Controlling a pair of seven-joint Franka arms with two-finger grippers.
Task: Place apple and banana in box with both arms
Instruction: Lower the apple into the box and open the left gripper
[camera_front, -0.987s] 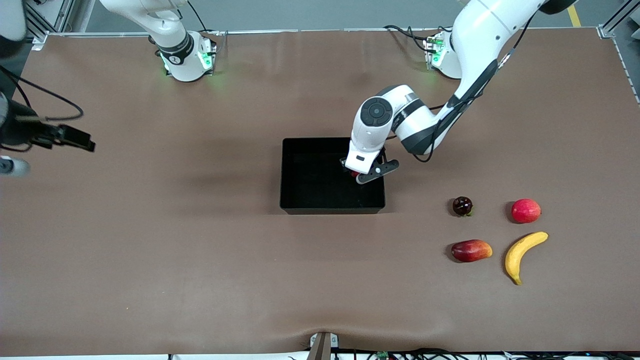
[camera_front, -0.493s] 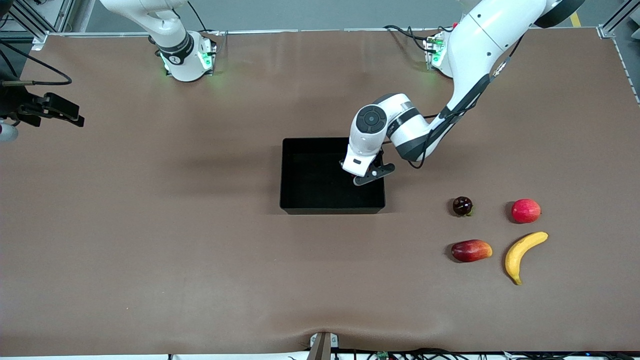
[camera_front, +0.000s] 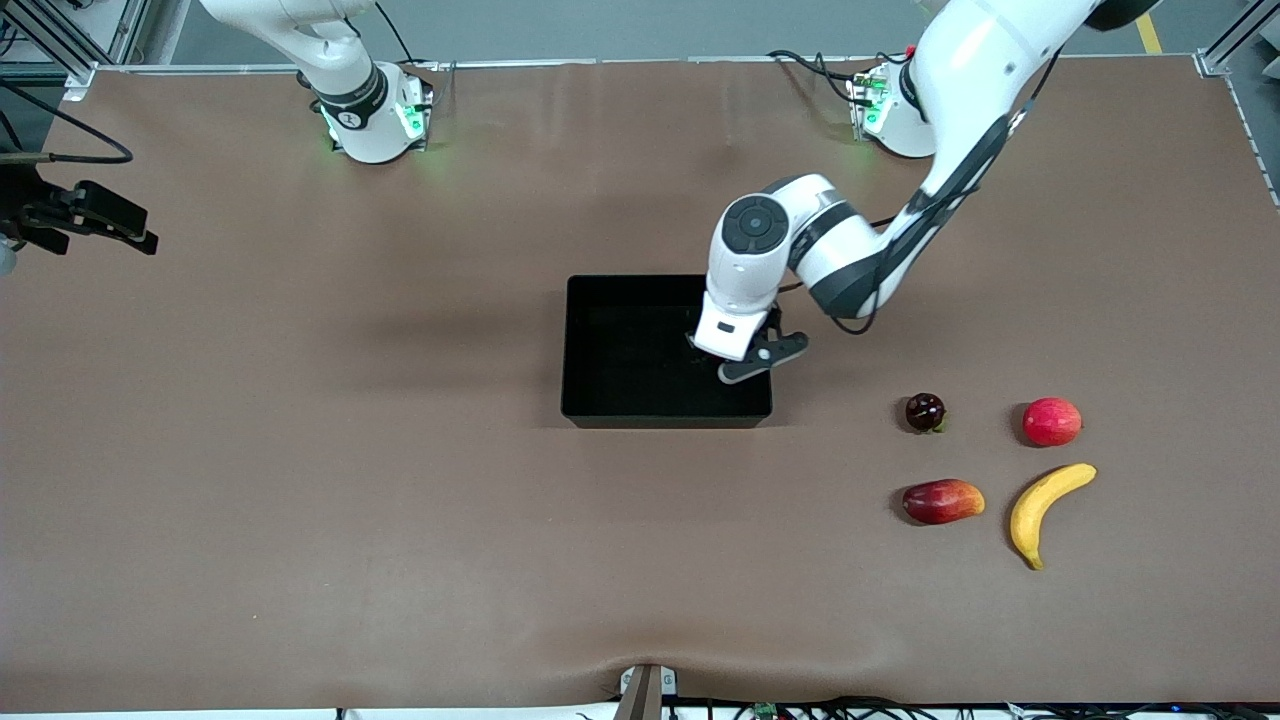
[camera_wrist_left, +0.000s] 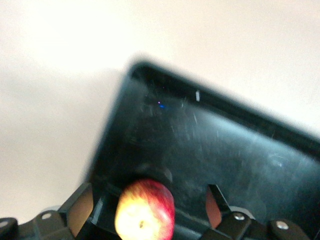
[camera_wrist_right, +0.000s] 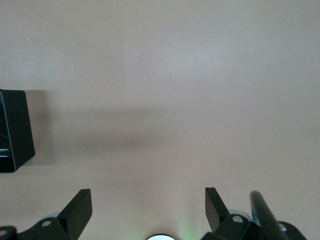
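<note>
The apple, red with yellow streaks, sits below the spread fingers of my left gripper, on the floor of the black box. In the front view the left gripper hangs over the box at the end nearest the left arm, and hides the apple. The banana lies on the table toward the left arm's end, nearer the front camera than the box. My right gripper is open and empty, raised at the right arm's end of the table; it also shows in its wrist view.
Beside the banana lie an elongated red-yellow fruit, a pinkish-red round fruit and a small dark round fruit. A corner of the box shows in the right wrist view over bare brown table.
My left wrist has shifted slightly over the box toward the front camera, and the red spot at its fingers no longer shows. My right gripper has drawn back toward its base.
</note>
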